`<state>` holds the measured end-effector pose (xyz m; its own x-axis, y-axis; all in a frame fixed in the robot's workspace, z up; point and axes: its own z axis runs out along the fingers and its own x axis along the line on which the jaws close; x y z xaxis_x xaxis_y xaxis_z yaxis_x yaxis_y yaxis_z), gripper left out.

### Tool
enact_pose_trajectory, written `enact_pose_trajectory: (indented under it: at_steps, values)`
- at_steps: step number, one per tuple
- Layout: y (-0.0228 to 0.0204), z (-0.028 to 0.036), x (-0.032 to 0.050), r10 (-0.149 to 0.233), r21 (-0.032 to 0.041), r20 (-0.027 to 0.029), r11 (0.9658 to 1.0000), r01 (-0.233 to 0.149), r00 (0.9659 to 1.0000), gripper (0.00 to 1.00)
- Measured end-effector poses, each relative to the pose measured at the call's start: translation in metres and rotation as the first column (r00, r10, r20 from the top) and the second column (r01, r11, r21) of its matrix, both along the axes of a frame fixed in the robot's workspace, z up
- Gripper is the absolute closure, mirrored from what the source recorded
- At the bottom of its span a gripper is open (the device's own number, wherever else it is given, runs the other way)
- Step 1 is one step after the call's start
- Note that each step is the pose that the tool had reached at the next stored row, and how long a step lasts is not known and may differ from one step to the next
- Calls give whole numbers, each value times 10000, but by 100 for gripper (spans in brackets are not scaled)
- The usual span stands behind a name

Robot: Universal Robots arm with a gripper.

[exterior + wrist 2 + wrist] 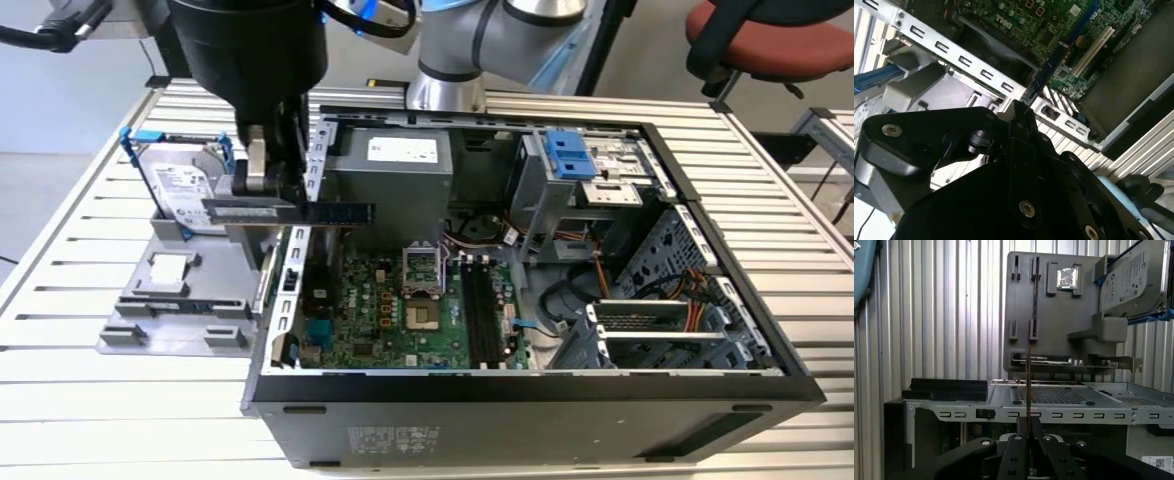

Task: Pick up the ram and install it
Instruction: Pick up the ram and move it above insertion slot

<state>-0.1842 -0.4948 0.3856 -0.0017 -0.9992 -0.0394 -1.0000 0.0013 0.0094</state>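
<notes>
In the exterior view the black fingers [254,172] are clamped tight on the ram [334,212]. The stick hangs level and on edge, just above the side wall of the open computer case [534,420] at the exterior view's left. One end reaches in over the inside of the case, where a green motherboard [387,310] lies on the floor. The other end pokes out toward the grey holder [174,310], which stands just beside the case on the slatted worktop [80,250]. A hard drive [180,185] in a blue bracket stands on that holder.

In the second wrist view the fingers [1024,125] pinch the ram [1046,70], seen edge-on. Its far end is over the case's silver slotted wall [954,55] and motherboard [1064,25].

In the first wrist view the ram [1028,380] is a thin dark line running out from between the closed fingers [1015,452]. It crosses the case's rim [1079,415], with the holder [1054,315] and hard drive [1129,280] beyond the case.
</notes>
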Motion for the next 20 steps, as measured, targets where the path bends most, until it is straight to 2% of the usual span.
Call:
enact_pose_trajectory:
  at_steps: [20]
  values:
    - [0, -7, 909, 0, 0, 0, 10000, 0, 10000, 100]
